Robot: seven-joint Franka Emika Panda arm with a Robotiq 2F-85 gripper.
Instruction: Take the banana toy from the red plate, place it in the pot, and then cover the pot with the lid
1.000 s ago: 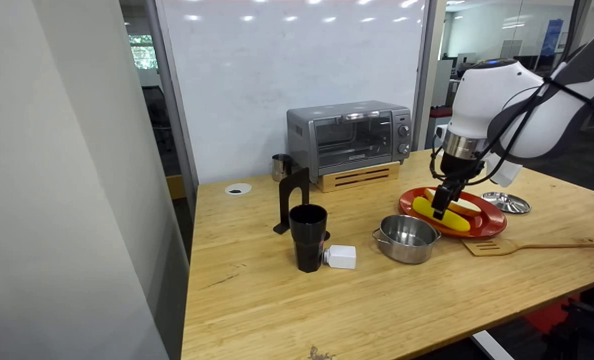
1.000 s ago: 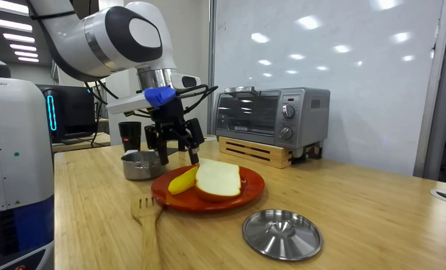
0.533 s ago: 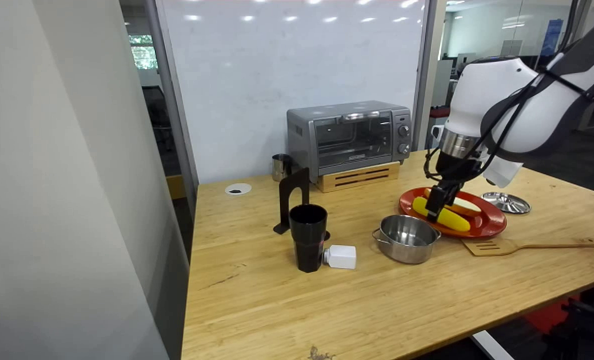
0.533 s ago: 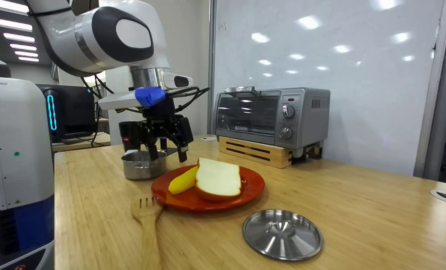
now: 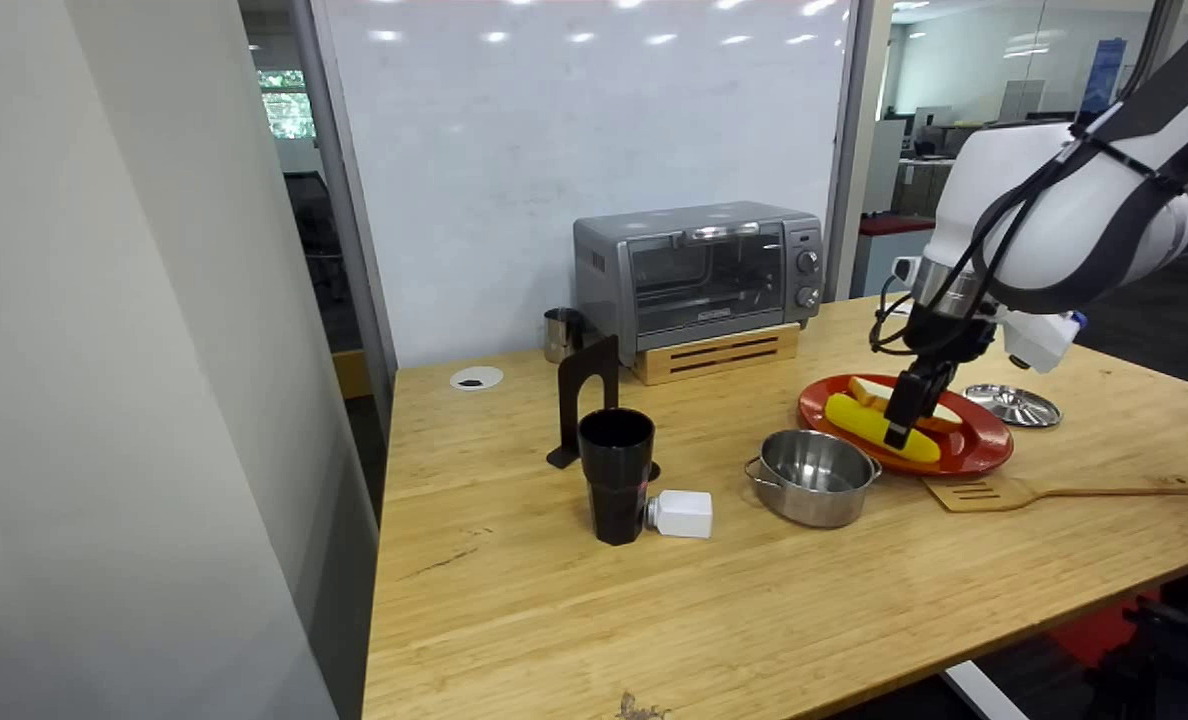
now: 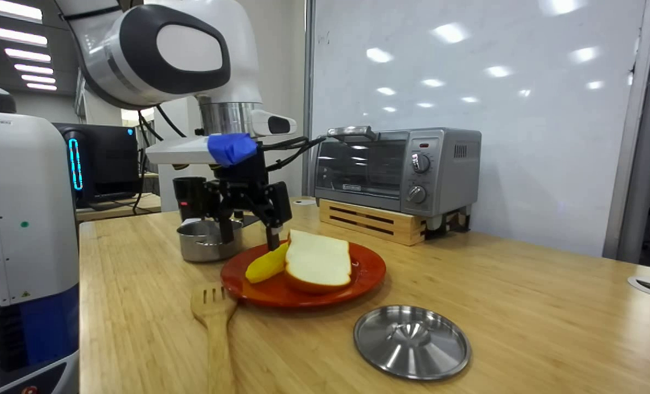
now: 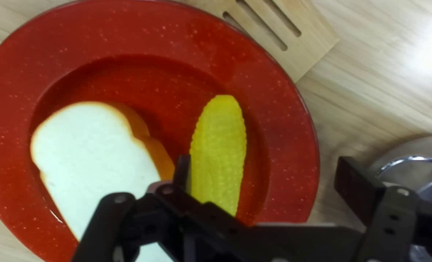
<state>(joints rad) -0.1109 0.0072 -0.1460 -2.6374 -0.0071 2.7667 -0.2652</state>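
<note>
The banana toy [image 7: 219, 149], bumpy like a corn cob in the wrist view, lay ungripped on the red plate [image 7: 128, 29], whose sunken middle probably helped stop it rolling. Above it hung the gripper [image 6: 250, 236], its fingers spread wide, likely for a grasp across the toy's narrow width; whether either touched it I could not tell. In the wrist view one finger showed between the toy and the bread slice [image 7: 88, 145], where room looked tight, the other out past the plate's rim, so some centring seemed called for. Just beside the plate stood the pot [image 5: 816, 508], upright and uncovered, handy for a short carry. The spatula [image 6: 217, 328] lay at the plate's edge, no part of this job. Well apart from the pot, the lid [image 6: 411, 350] lay flat, knob up, presumably left off so the toy could go in first.
</note>
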